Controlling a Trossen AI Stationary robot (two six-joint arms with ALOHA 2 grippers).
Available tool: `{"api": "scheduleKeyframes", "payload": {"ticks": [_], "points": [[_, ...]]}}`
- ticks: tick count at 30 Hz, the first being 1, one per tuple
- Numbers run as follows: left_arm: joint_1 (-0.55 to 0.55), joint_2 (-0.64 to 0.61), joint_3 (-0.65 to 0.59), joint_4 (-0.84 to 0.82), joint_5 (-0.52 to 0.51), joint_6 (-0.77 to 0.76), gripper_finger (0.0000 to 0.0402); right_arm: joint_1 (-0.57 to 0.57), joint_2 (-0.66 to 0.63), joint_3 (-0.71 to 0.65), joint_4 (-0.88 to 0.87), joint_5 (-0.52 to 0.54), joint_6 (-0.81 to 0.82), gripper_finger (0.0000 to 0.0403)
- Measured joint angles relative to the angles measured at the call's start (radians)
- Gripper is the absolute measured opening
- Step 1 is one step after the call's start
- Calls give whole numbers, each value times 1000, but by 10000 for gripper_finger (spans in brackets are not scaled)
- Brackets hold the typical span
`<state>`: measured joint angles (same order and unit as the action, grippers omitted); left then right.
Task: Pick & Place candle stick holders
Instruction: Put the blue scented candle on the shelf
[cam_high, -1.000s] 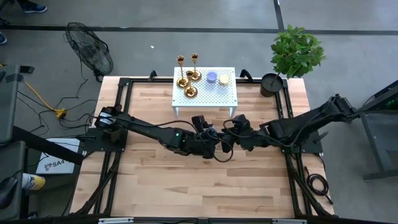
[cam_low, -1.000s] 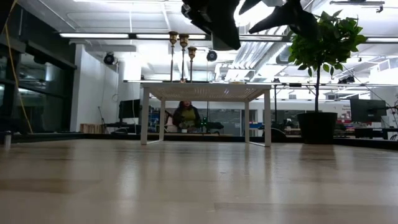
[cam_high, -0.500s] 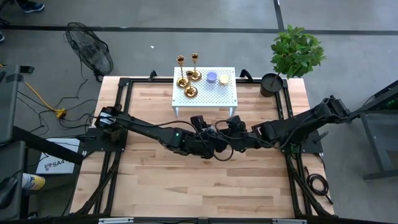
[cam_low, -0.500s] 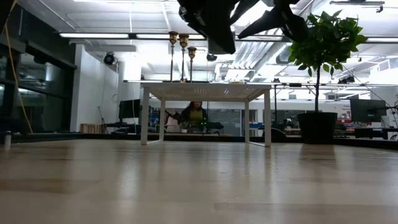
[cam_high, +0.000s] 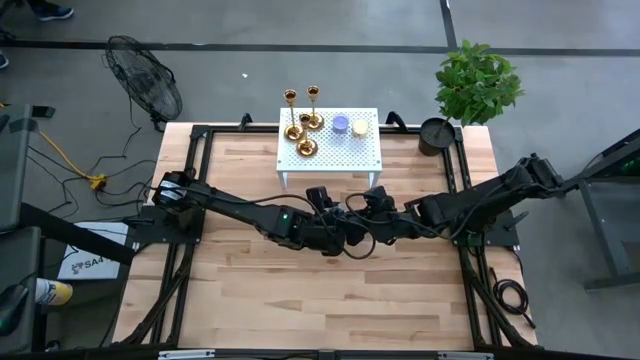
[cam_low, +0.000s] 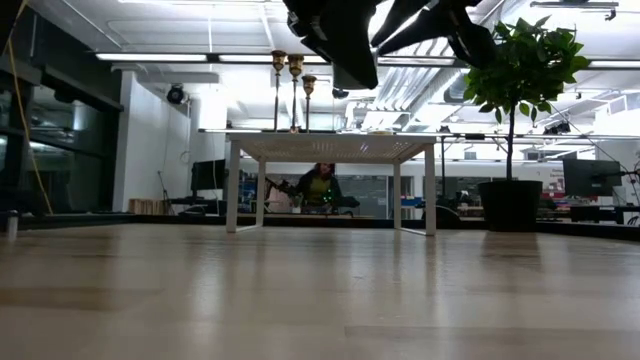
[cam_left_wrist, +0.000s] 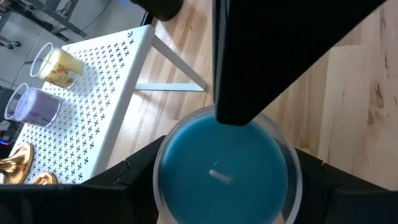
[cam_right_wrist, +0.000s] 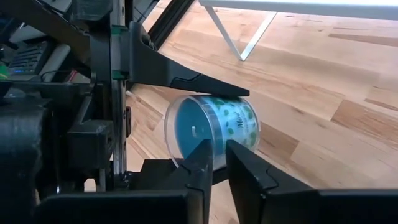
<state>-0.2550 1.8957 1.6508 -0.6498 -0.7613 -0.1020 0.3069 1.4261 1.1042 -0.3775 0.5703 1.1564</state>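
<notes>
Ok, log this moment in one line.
left gripper: shut on blue candle | right gripper: shut, by candle | holders: on stand, untouched

Blue candle (cam_left_wrist: 225, 165), gold candle stick holders (cam_high: 301, 125), white cross-perforated stand (cam_high: 362, 151).

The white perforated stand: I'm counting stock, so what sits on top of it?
On the white stand: three gold candle stick holders, a purple candle and a yellow candle. No covered spot shows.

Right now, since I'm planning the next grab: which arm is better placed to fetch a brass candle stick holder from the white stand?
Right. The right claw is empty just short of the white stand, while the left claw is clamped on the blue candle.
</notes>
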Motion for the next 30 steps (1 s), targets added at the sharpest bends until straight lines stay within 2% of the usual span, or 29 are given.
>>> {"api": "scheduleKeyframes", "payload": {"ticks": [6,11,16,24,30], "points": [[0,0,0,1,1,0,240,0,0,0,0,-9,0,20],[0,0,0,1,12,0,240,0,0,0,0,-23,1,19],[0,0,0,2,15,0,240,0,0,0,0,-37,-1,32],[0,0,0,4,7,17,240,-26,0,0,0,-88,-4,80],[1,0,0,3,6,19,240,-32,0,0,-1,-78,-4,72]]}}
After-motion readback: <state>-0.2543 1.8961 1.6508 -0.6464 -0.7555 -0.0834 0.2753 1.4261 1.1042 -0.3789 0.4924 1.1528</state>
